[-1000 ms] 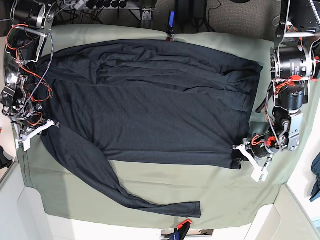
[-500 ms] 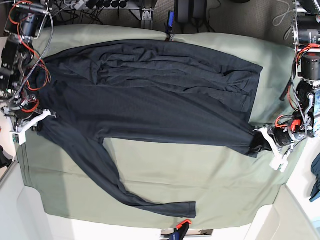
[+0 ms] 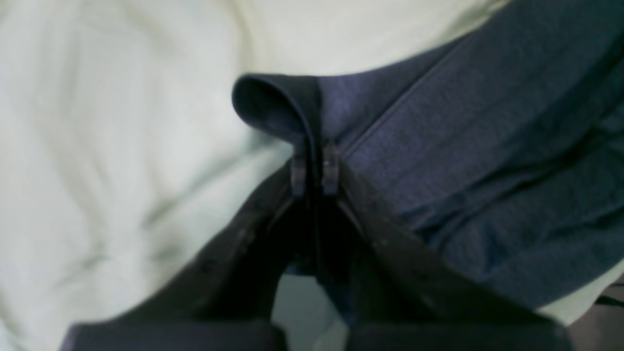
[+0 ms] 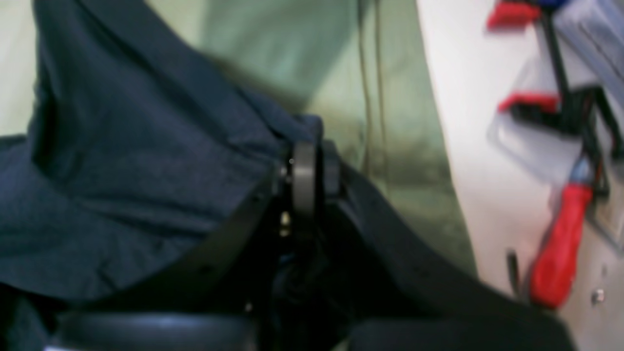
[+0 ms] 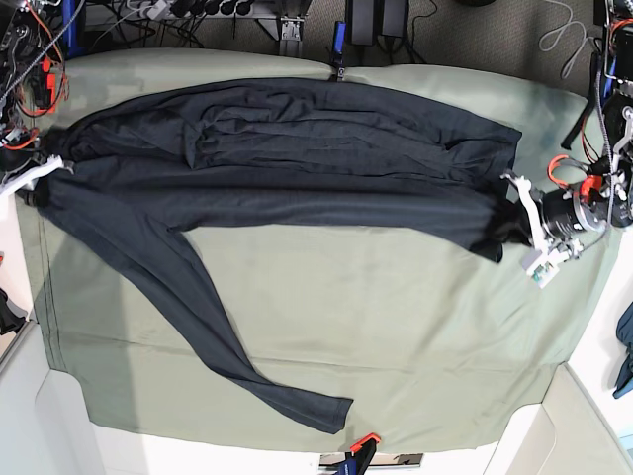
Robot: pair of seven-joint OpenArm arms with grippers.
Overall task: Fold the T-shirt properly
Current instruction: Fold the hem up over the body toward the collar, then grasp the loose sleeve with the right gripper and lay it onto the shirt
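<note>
On the green cloth [image 5: 396, 327], shirt [image 5: 297, 168] edge now sits higher. Left gripper [image 5: 521, 222] and right gripper [image 5: 36, 175] both pinch it, pulled farther apart.

charcoal T-shirt [image 5: 297, 168] (plain), sage-green table cloth [image 5: 396, 327]

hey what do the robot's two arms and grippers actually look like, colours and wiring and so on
Both arms are bare black and silver metal with exposed red and orange wiring. The left gripper has black fingers and a white bracket on a black motor body; in its wrist view the fingertips are dark ridged pads. The right gripper also has black fingers, with a white bracket.
</note>
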